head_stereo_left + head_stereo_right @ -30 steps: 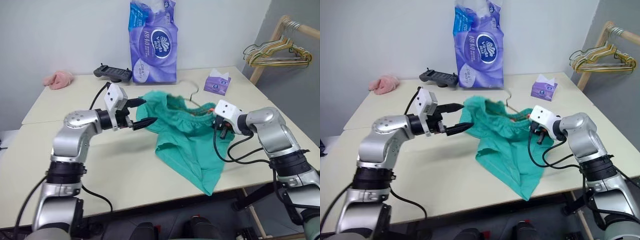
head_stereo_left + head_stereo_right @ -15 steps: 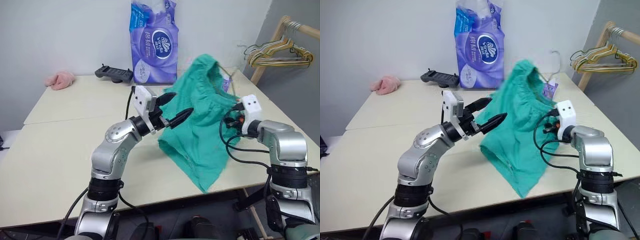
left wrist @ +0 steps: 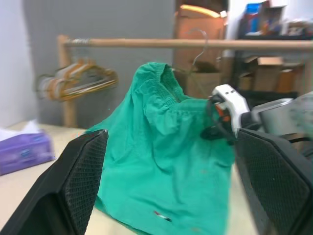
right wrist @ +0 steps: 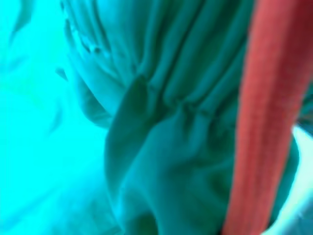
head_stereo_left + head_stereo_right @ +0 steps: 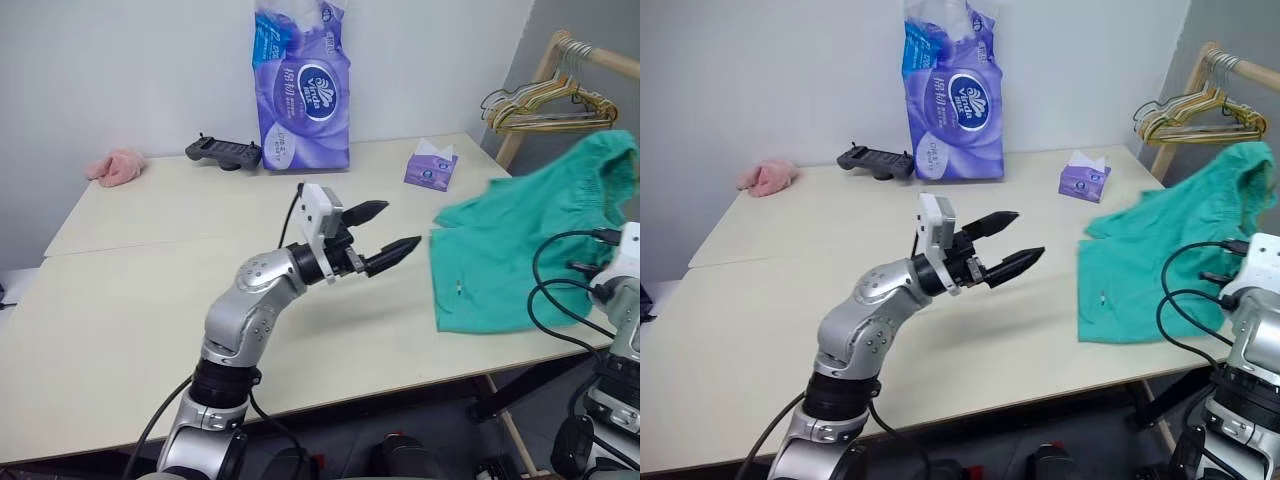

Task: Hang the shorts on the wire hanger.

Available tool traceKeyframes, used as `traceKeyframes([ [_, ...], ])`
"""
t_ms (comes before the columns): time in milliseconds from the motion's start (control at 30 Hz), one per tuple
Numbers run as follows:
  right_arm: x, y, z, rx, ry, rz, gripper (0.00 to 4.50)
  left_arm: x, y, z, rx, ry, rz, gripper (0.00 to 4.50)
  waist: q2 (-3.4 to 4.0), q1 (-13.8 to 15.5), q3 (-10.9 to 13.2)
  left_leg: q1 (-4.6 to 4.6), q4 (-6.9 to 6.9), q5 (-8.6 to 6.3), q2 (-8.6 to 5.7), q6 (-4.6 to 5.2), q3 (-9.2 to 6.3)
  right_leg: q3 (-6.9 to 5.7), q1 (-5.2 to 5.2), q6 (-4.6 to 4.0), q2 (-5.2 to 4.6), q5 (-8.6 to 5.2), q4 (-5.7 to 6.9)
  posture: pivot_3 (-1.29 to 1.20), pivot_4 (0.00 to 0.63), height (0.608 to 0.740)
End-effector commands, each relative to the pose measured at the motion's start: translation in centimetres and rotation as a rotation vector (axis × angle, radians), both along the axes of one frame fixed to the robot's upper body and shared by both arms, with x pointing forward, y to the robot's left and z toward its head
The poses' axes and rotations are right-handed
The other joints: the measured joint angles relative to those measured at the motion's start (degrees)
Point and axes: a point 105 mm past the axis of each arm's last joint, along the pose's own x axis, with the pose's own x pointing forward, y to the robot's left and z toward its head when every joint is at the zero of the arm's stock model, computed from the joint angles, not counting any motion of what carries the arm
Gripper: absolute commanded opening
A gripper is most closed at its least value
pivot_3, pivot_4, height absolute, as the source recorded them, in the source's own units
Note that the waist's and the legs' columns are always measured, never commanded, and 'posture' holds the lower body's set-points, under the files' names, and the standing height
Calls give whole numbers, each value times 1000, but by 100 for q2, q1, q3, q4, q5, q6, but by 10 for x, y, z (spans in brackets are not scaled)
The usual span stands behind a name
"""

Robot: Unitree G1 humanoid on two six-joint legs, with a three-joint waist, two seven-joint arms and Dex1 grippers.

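The teal-green shorts [image 5: 505, 262] trail from the table's right edge up to their raised waistband [image 5: 606, 160]. My right gripper [image 3: 214, 128] is at the waistband, shut on the shorts. In the right wrist view gathered teal fabric [image 4: 161, 147] and the orange drawstring [image 4: 259, 122] lie right in front. The wire hanger's thin hook [image 3: 199, 49] rises above the waistband; the rest of it is hidden in the fabric. My left gripper [image 5: 400, 225] stands open above the middle of the table, pointing at the shorts and apart from them.
A purple pack of paper rolls [image 5: 305, 85], a black controller [image 5: 225, 152], a pink cloth [image 5: 115, 163] and a purple tissue box [image 5: 432, 168] stand along the table's back. A wooden rack with a bunch of hangers [image 5: 550, 100] is off the right side.
My right arm has swung far to the right, dragging the shorts from the table's middle to its right edge. The open left gripper has followed to the right.
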Motion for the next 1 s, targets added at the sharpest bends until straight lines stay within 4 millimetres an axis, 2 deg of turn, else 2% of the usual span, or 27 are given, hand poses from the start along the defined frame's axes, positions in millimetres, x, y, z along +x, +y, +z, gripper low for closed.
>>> traceKeyframes([
  [33, -21, -35, 23, -91, -77, -195, 0, -17, -23, 17, -32, -48, -134, 4484, 13, -19, -8, -1, -1, 0, -1, 0, 1, 2, 0, 1, 0, 0, -2, -100, 5, 740],
  [167, -49, -62, 25, -108, -86, -384, 0, -29, -45, 17, -31, -46, -263, 4484, 75, -75, -47, -2, -2, -6, -3, 11, 6, 8, 4, 6, 3, -3, -9, -125, 2, 740],
  [333, -70, -73, 27, -110, -98, -512, 0, -35, -57, 11, 36, -115, -340, 4484, 118, -206, -73, 7, -3, -15, 6, 27, 22, 29, 6, 35, 21, -22, -11, -142, 3, 740],
  [433, -88, -87, 32, -140, -108, -631, 0, -35, -64, 21, 3, -117, -381, 4484, 129, -242, -80, 9, -5, -19, 8, 33, 27, 36, 6, 39, 24, -26, -11, -153, 7, 740],
  [600, -85, -92, 39, -139, -131, -634, 0, -34, -72, 30, -18, -125, -406, 4484, 142, -293, -89, 16, -4, -32, 5, 56, 47, 58, 7, 55, 28, -35, -13, -158, 8, 740],
  [800, -77, -104, 50, -149, -155, -629, 0, -37, -76, 28, -4, -146, -421, 4484, 160, -414, -99, 67, -16, -55, -4, 95, 100, 128, 34, 78, 34, -49, -14, -160, 3, 740],
  [867, -74, -109, 54, -142, -167, -628, 0, -37, -76, 30, -8, -150, -421, 4484, 163, -433, -101, 107, -22, -75, -4, 130, 117, 142, 69, 88, 37, -60, -20, -157, 1, 740],
  [1000, -70, -125, 61, -145, -173, -605, 0, -36, -75, 33, -15, -156, -413, 4484, 162, -452, -101, 119, -22, -81, -5, 139, 138, 166, 78, 96, 38, -63, -24, -143, 0, 740],
])
